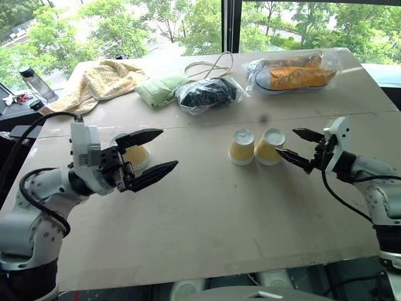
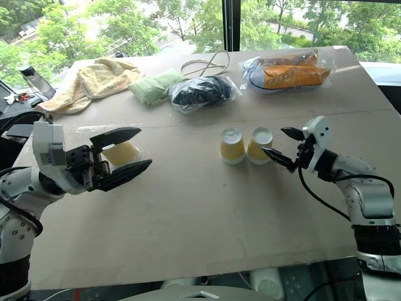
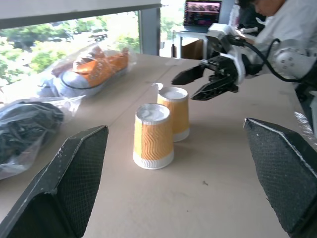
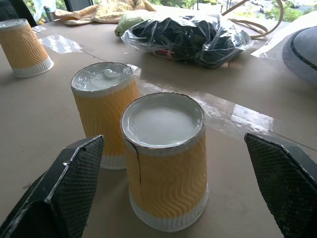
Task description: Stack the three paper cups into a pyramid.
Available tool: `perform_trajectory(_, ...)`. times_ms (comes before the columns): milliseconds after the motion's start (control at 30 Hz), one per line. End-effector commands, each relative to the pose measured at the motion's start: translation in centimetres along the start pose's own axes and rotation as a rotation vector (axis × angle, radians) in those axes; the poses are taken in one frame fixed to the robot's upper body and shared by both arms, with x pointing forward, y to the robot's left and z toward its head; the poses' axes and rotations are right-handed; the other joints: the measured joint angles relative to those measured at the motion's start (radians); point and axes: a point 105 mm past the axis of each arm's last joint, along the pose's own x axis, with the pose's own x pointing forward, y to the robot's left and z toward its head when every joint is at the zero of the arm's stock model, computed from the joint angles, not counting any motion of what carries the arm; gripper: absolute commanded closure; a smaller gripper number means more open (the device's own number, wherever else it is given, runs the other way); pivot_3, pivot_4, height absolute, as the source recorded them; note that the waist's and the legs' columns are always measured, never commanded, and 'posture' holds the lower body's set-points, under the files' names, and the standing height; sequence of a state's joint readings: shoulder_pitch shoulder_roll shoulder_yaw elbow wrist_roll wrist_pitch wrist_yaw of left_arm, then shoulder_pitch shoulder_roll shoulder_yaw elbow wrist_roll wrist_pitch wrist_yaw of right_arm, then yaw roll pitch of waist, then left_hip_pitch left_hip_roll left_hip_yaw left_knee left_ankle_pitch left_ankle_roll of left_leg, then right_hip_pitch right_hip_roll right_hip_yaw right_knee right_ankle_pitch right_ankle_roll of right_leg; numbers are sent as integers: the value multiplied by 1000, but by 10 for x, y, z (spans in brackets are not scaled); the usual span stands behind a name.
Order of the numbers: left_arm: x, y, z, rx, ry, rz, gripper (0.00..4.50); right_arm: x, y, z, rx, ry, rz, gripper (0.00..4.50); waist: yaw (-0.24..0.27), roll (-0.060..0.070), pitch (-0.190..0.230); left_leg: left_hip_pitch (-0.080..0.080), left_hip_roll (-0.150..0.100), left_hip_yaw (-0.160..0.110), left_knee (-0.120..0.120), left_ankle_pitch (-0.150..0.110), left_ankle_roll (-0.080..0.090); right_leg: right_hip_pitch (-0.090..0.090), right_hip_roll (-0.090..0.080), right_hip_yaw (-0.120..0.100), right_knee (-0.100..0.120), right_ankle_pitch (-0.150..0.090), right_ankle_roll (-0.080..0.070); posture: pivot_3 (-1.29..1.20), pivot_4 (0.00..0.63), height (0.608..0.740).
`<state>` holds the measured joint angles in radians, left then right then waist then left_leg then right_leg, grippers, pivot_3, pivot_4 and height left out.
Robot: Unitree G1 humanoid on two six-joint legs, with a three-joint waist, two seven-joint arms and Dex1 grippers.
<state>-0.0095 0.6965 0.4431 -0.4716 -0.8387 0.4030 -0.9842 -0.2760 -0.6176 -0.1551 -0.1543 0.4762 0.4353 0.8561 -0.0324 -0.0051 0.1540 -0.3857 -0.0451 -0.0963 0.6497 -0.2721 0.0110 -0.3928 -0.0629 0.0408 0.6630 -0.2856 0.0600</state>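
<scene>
Along the far edge of the table (image 1: 207, 213) I see a yellow towel (image 1: 103, 81), a folded green cloth (image 1: 160, 88), a clear bag of dark items (image 1: 207, 94), a looped cord (image 1: 210, 66), bagged orange sneakers (image 1: 294, 74), and a water bottle (image 1: 36, 83) off its left side.

Two upside-down paper cups (image 3: 161, 126) stand touching on the table (image 3: 208, 198), the open right hand (image 3: 200, 83) just to their right.

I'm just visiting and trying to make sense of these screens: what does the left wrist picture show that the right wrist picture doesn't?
Left wrist: the open right gripper beside the cups, bagged orange shoes, a person behind.
Right wrist: the third cup standing apart, a yellow towel, a cord.
Both: two upside-down paper cups side by side and the black bagged bundle.
</scene>
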Motion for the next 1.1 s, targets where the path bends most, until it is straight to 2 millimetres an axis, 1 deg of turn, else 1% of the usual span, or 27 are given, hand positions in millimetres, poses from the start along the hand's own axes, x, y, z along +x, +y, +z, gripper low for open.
perform_trajectory(33, -15, 22, 13, 46, -94, 285, 0, -12, 5, 34, -104, -68, 7, 19, 0, 0, 0, 0, 0, 0, 1, 0, 1, 0, 0, 0, 1, 0, 0, 0, 150, 740)
perform_trajectory(100, -26, 42, 0, 36, -86, 499, 0, -16, 12, 47, -121, -119, 32, 19, 2, 0, 0, 2, 0, -1, 1, -2, 3, 1, 1, -1, 3, 0, 0, 0, 150, 740)
perform_trajectory(133, -31, 48, -9, 58, -58, 582, 0, -18, 17, 54, -107, -157, 63, 19, 3, 0, 0, 2, 0, -1, 1, -2, 3, 1, 1, -1, 3, 0, 0, 0, 150, 740)
perform_trajectory(267, -40, 55, -34, 134, 14, 748, 0, -26, 36, 65, -12, -260, 174, 19, 15, -3, -1, 4, 0, -1, 1, -2, 4, 5, 1, -1, 2, 0, 0, 0, 150, 740)
perform_trajectory(333, -44, 58, -44, 143, 25, 815, 0, -29, 46, 63, -21, -281, 236, 19, 22, -4, -1, 4, 0, -1, 1, -2, 4, 5, 1, -2, 1, 0, 0, 0, 150, 740)
perform_trajectory(467, -52, 70, -57, 163, 52, 924, 0, -30, 59, 49, -36, -232, 313, 19, 35, -4, -1, 3, -1, -1, 2, -2, 4, 5, -1, -2, 0, 0, 0, 0, 150, 740)
perform_trajectory(533, -52, 72, -61, 169, 60, 928, 0, -32, 60, 50, -52, -259, 320, 19, 37, -4, -1, 4, -1, -1, 2, -2, 4, 5, -1, -2, 0, 0, 0, 0, 150, 740)
perform_trajectory(600, -49, 73, -66, 137, 62, 906, 0, -33, 61, 57, -56, -325, 329, 19, 36, -5, -1, 4, -1, -1, 2, -2, 4, 5, 0, -2, 1, 0, 1, 0, 150, 740)
perform_trajectory(667, -47, 74, -74, 99, 83, 890, 0, -32, 61, 58, -68, -324, 330, 19, 37, -5, -1, 4, -1, -1, 2, -2, 4, 5, 0, -2, 1, 1, 1, 0, 150, 740)
perform_trajectory(833, -42, 77, -90, 70, 125, 854, 0, -30, 61, 55, -88, -305, 314, 19, 39, -5, -1, 4, -1, -1, 2, -2, 3, 5, 0, -3, 1, 1, 1, 0, 150, 740)
perform_trajectory(967, -41, 88, -94, 60, 121, 884, 0, -33, 66, 55, -104, -311, 351, 19, 42, -5, -1, 4, -1, -2, 2, -2, 4, 5, 0, -5, 1, 1, 1, 0, 150, 740)
perform_trajectory(1100, -37, 92, -97, 66, 131, 879, 0, -37, 70, 52, -105, -309, 384, 19, 43, -5, -2, 4, -2, -2, 2, -1, 1, 5, 0, -7, 0, 1, 1, 0, 150, 740)
